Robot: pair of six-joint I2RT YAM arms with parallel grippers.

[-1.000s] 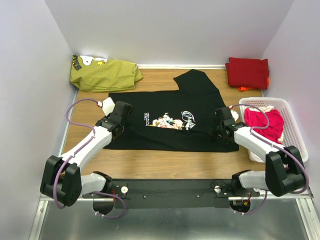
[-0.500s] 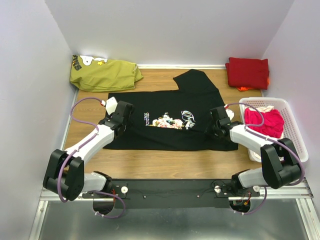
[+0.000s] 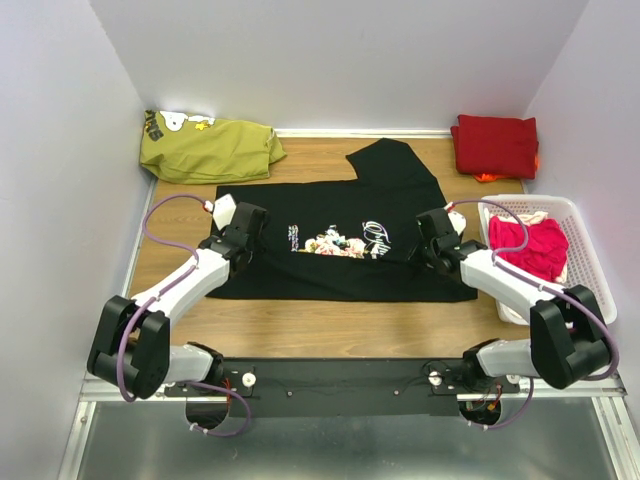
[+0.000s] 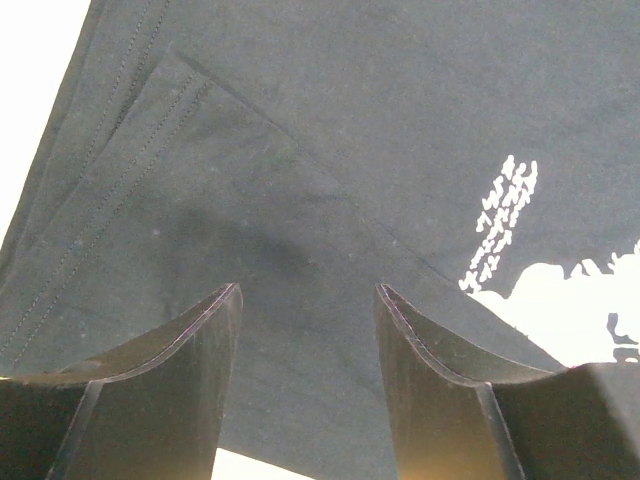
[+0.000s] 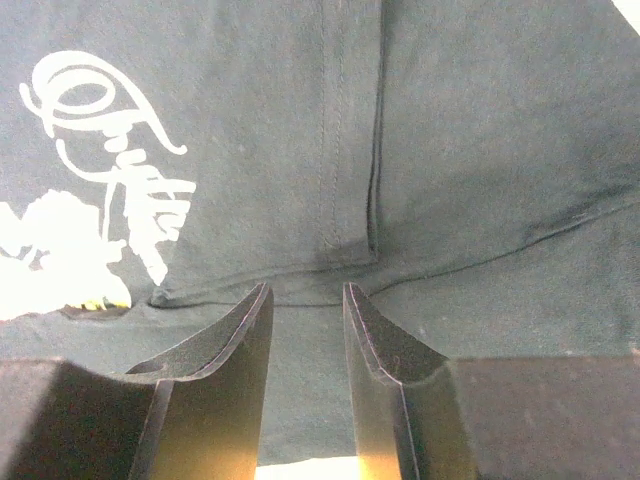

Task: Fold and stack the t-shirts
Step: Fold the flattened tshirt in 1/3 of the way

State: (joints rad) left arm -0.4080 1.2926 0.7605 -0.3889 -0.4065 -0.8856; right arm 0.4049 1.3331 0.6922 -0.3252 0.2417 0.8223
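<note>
The black t-shirt [image 3: 340, 240] lies flat on the table, print up, with one sleeve sticking out toward the back. My left gripper [image 3: 249, 228] hovers low over the shirt's left part; in the left wrist view [image 4: 308, 300] its jaws are partly open over black cloth [image 4: 300, 180] with a folded-in sleeve edge. My right gripper [image 3: 431, 241] is over the shirt's right part; in the right wrist view [image 5: 307, 297] its jaws stand narrowly apart over a seam and crease of the shirt [image 5: 450, 150], holding nothing. A folded dark red t-shirt [image 3: 494, 145] lies back right. A pink t-shirt [image 3: 528, 248] sits in a basket.
A white plastic basket [image 3: 580, 290] stands at the right edge and holds the pink shirt. An olive-green garment [image 3: 208, 150] with a cartoon print lies at the back left. White walls close in on three sides. Bare wood [image 3: 330, 325] shows in front of the black shirt.
The right gripper has shifted slightly farther in over the black shirt, a little to the left. The shirt itself has not visibly moved.
</note>
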